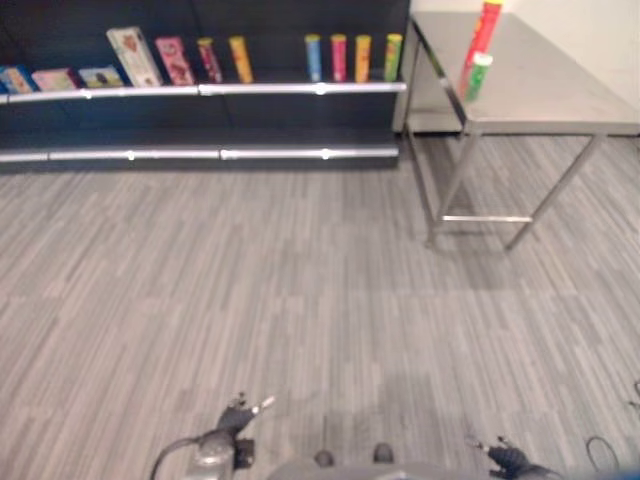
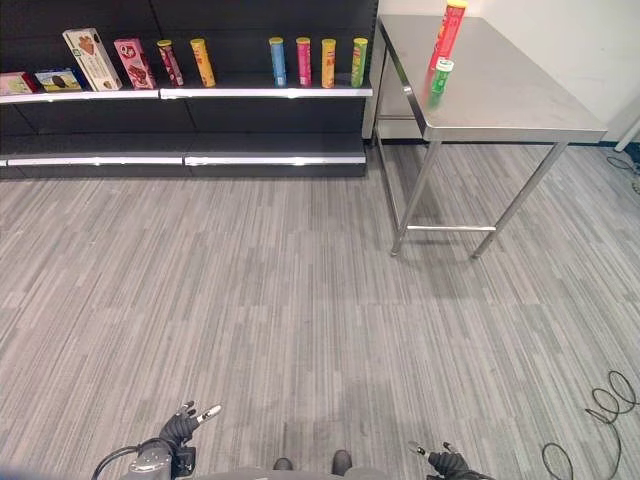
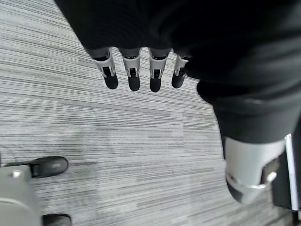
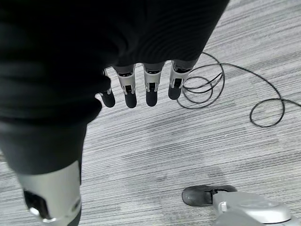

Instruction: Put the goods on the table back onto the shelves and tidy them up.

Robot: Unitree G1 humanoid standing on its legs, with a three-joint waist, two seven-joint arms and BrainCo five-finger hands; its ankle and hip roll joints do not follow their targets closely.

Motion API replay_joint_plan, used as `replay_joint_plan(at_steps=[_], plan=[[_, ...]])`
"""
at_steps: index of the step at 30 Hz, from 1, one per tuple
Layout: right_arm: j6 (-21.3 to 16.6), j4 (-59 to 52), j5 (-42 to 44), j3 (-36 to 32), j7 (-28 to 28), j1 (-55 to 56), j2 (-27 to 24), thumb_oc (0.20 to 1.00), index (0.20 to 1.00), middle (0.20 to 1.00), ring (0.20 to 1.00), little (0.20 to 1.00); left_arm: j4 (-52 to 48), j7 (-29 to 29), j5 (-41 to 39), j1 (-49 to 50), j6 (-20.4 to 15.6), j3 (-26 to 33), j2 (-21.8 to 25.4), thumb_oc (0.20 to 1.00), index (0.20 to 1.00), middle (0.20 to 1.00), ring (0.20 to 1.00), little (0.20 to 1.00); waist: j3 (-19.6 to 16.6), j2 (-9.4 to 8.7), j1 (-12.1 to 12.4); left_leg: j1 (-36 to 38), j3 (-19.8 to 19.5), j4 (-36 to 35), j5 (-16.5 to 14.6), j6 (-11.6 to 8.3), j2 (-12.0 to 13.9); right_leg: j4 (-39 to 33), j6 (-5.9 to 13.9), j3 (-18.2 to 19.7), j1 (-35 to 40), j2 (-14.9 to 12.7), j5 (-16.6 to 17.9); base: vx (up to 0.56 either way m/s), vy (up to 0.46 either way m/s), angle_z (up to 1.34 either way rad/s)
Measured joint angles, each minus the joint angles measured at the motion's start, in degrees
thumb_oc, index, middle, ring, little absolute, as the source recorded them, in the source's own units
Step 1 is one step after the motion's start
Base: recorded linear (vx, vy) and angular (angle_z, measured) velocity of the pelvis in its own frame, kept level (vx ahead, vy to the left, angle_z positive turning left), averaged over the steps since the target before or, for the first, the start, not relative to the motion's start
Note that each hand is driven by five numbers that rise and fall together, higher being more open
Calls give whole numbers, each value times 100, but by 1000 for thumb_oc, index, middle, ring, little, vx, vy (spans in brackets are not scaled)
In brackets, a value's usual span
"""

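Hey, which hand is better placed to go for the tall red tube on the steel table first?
Right, probably. The tall red tube stands on the steel table, far ahead on the robot's right. Both the right hand and left hand hang open and empty, so side decides.

No text, number or sign can be read. The tall red tube (image 2: 447, 29) and short green can (image 2: 438, 77) on the steel table (image 2: 500, 100), and the boxes on the dark shelf (image 2: 180, 93), perhaps carry print, too small to tell.
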Motion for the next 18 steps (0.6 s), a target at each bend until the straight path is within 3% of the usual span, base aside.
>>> replay_joint_plan(at_steps=[18], plan=[[-10,-120,-1,206,59,-124,-26,1000,1000,1000,1000,1000,-12,0,79,127,-5,11,-43,1000,1000,1000,1000,1000,-32,35,26,-2,-99,-1,12,-5,-1,0,-47,-89,33,2,29,-1,-9,2]])
